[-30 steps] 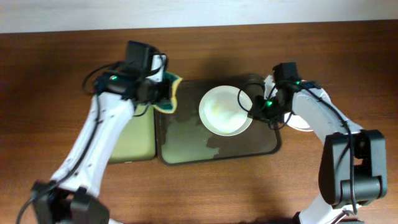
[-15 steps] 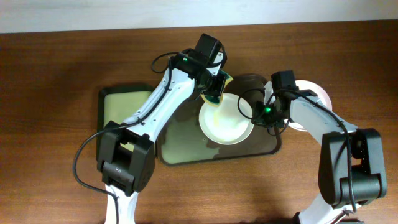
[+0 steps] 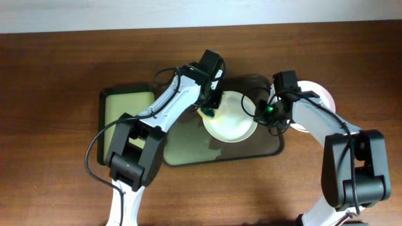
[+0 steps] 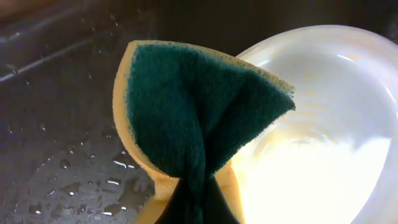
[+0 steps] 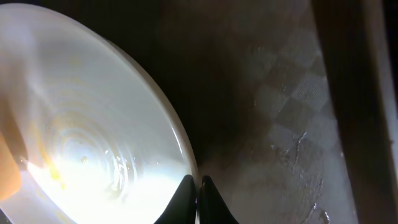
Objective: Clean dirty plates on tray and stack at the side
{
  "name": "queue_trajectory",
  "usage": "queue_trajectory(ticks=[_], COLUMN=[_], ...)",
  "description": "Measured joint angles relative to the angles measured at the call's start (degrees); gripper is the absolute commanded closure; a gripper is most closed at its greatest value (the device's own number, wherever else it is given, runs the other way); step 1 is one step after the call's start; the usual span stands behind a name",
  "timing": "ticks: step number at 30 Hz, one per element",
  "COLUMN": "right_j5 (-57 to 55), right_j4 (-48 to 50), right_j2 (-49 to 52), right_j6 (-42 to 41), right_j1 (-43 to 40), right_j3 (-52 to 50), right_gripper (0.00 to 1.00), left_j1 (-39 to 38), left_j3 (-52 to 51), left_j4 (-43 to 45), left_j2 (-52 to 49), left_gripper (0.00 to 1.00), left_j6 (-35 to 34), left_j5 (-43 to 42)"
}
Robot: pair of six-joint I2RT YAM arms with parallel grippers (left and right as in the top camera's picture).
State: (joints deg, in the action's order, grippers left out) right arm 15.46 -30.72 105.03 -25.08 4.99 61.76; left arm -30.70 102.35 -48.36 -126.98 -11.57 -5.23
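Note:
One white plate [image 3: 232, 117] with yellowish smears stands tilted over the dark brown tray [image 3: 188, 144]. My right gripper [image 3: 259, 112] is shut on its right rim; the wrist view shows the fingers [image 5: 198, 190] pinching the plate's edge [image 5: 93, 118]. My left gripper [image 3: 210, 105] is shut on a folded yellow sponge with a green scouring face [image 4: 193, 118], held at the plate's left rim [image 4: 323, 124]. Another white plate [image 3: 313, 107] lies on the table to the right, partly hidden by the right arm.
A smaller dark tray with a pale yellow-green inside [image 3: 125, 110] lies left of the brown tray. The brown tray's floor is wet with droplets [image 4: 74, 168]. Brown wooden table [image 3: 50, 94] all around.
My left gripper has carried the sponge from the small tray on the left across to the plate's left rim. The right gripper has closed on the plate's right rim.

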Motion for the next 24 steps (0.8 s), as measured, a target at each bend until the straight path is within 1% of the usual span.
queue_trajectory(ticks=[2, 5, 7, 9, 12, 18, 20, 22, 23, 24], right_j5=[0.0, 0.2, 0.2, 0.2, -0.5, -0.6, -0.6, -0.6, -0.6, -0.6], right_j4=[0.9, 1.3, 1.4, 1.4, 1.4, 1.3, 1.3, 1.4, 1.4, 1.5], right_j2=[-0.2, -0.2, -0.2, -0.2, -0.2, -0.3, -0.3, -0.3, -0.3, -0.2], right_j6=[-0.5, -0.5, -0.5, -0.6, -0.5, -0.4, -0.7, -1.5, -1.5, -1.5], right_j1=[0.0, 0.0, 0.0, 0.0, -0.1, -0.2, -0.2, -0.2, -0.2, -0.2], right_j3=[-0.6, -0.9, -0.9, -0.9, -0.9, -0.9, -0.9, -1.0, -1.0, -1.1], right_gripper=[0.96, 0.96, 0.96, 0.96, 0.96, 0.96, 0.96, 0.96, 0.95, 0.92], left_j1=[0.0, -0.5, -1.8, -2.0, -2.0, -2.9, -3.3, -1.5, 0.5, 3.7], left_j3=[0.0, 0.0, 0.2, 0.7, 0.9, 0.8, 2.3, 8.7, 12.0, 14.8], left_j4=[1.1, 0.2, 0.4, 0.2, -1.3, -1.1, -1.7, -4.6, -8.1, -15.4], left_j2=[0.0, -0.3, -2.7, -3.6, -4.3, -7.6, -7.8, -7.8, -7.1, -4.7], left_gripper=[1.00, 1.00, 1.00, 1.00, 1.00, 1.00, 1.00, 1.00, 1.00, 1.00], left_j6=[0.0, 0.0, -0.3, -0.9, -1.5, -1.5, -1.6, -1.7, -1.7, -1.8], left_j5=[0.1, 0.4, 1.0, -0.3, -10.3, -36.0, -42.2, -42.4, -39.7, -32.2])
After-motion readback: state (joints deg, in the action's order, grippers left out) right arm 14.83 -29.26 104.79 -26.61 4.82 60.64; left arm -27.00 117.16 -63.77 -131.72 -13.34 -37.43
